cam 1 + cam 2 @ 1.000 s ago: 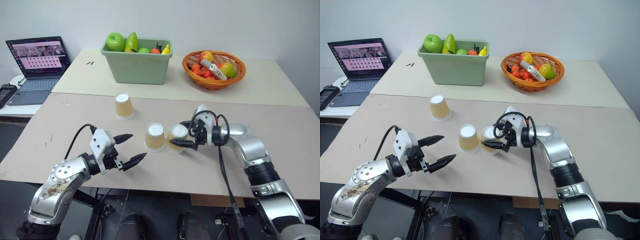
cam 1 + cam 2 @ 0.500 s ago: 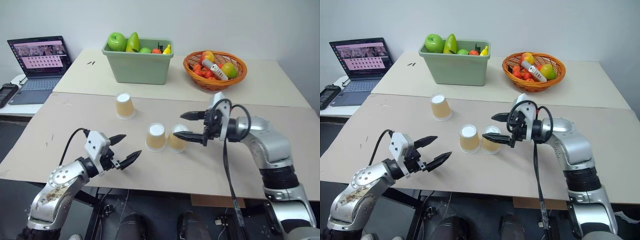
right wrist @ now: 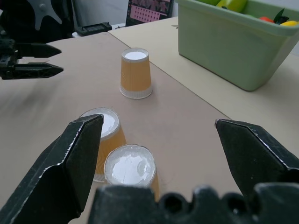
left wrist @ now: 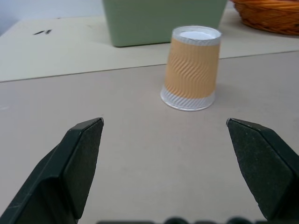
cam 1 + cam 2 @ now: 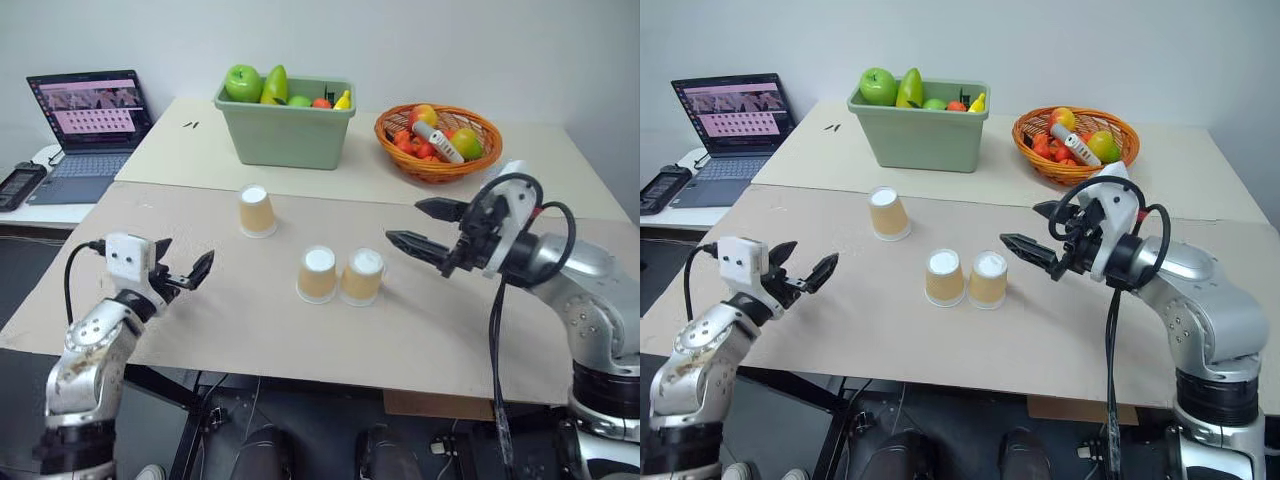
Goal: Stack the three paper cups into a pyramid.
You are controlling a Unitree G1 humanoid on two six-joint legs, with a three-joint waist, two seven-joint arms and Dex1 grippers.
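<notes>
Two paper cups (image 5: 340, 275) upside down, touching side by side at frame centre; third cup (image 5: 257, 210) apart, up and to the left. Bin of fruit (image 5: 287, 123) at top centre, basket (image 5: 437, 141) to its right, laptop (image 5: 90, 120) upper left. Left gripper (image 5: 182, 273) lower left, right gripper (image 5: 426, 228) right of the pair, above table (image 5: 300, 340)

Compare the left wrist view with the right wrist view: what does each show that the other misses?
Left wrist alone: a strip of the orange basket past the table seam. Right wrist alone: the two cups side by side, the laptop, and the left gripper, open. Shared: the lone inverted cup, standing apart on the tan table, and the green bin behind it.
</notes>
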